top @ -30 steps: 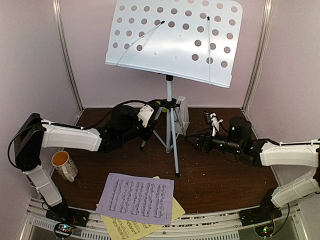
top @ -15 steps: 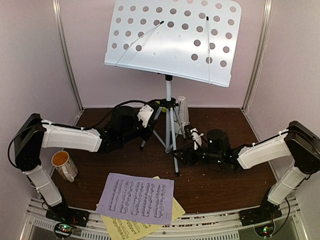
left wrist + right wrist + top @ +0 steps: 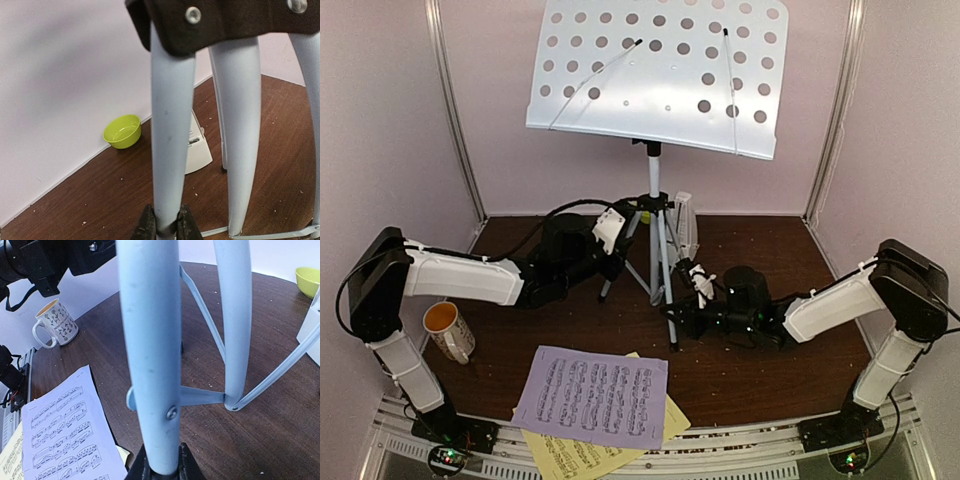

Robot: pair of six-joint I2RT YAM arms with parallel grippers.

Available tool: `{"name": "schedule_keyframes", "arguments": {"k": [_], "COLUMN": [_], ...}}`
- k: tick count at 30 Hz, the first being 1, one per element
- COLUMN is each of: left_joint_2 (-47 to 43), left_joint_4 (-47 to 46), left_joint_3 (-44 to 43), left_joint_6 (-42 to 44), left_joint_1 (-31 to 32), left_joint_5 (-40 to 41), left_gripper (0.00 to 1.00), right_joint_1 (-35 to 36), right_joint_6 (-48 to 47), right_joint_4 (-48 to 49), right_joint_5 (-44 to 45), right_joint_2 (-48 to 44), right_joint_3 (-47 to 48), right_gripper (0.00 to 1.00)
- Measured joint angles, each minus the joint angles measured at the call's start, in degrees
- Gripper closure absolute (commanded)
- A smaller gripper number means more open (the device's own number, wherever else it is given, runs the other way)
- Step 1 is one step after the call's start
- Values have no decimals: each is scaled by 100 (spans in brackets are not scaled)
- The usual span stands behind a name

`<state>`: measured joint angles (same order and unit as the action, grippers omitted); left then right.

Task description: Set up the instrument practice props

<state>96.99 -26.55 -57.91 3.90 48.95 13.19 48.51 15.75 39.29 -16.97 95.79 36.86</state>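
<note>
The pale perforated music stand [image 3: 650, 80] stands on its silver tripod [image 3: 658, 230] at the back middle of the table. My left gripper [image 3: 618, 264] is shut on the tripod's left leg [image 3: 170, 140], with the dark pads [image 3: 148, 227] pinching it high up. My right gripper [image 3: 672, 318] is shut on the front leg [image 3: 150, 365], clamping it just below a rivet. The lavender page [image 3: 595, 395] lies over the yellow page [image 3: 570, 455] at the near edge. The white metronome [image 3: 686, 225] stands behind the tripod, close to its legs.
A white mug [image 3: 448, 330] with an orange inside stands at the near left, beside the left arm. A small green bowl [image 3: 122, 131] sits against the back wall. The lavender walls close in the table on three sides. Crumbs dot the dark wood.
My right arm has moved a little left and down to the tripod's front leg, and its jaws have closed on it. The stand's desk has shifted slightly left. The left arm held still.
</note>
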Motion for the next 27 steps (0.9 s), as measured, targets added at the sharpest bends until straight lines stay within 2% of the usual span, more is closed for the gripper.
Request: {"name": "schedule_keyframes", "arguments": {"k": [17,27], "left_joint_2": [-343,24], "left_joint_4": [-772,-1670], "left_joint_3": [809,960], "left_joint_6": [-59,400], "left_joint_1": [275,540], "left_joint_5": [7,444], "left_gripper": [100,100], "right_joint_1": [-238,-299], "right_joint_6": [-363,-402], "right_joint_4": [-378,114], "right_joint_5": [221,280], "right_joint_2": [-1329,-850], "right_joint_3": [-1027,-1132], "right_gripper": [100,100]}}
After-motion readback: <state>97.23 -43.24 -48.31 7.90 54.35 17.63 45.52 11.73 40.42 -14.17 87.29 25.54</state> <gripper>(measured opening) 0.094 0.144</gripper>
